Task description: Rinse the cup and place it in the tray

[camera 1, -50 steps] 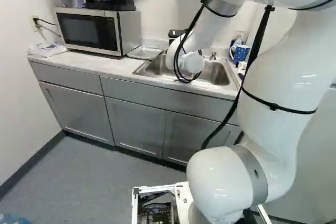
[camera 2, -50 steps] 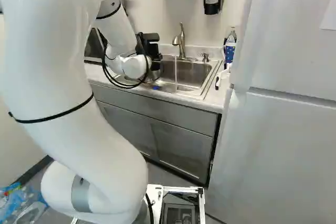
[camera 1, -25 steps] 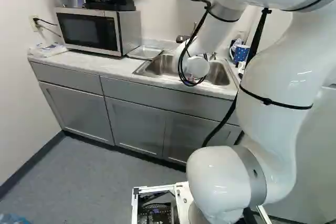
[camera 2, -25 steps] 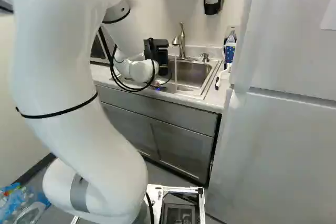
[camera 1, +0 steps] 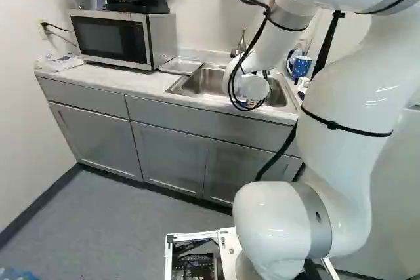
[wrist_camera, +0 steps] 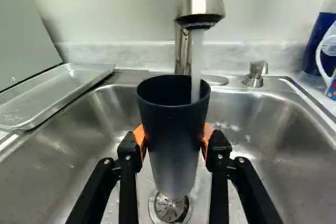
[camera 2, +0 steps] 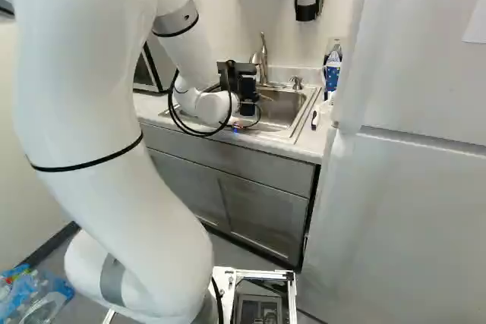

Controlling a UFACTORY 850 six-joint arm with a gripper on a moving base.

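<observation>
Two orange pads on one pincer pinch one dark cup from opposite sides. It hangs mouth up, long axis nearly upright, over one sink with one drain. One metal tray lies beside the sink; one faucet pours a single stream into the cup.

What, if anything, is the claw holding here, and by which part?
The claw holds a dark, tapered, open-topped cup by its outer wall, around mid-height, below the rim, with the orange pads pressed on two opposite sides.
</observation>
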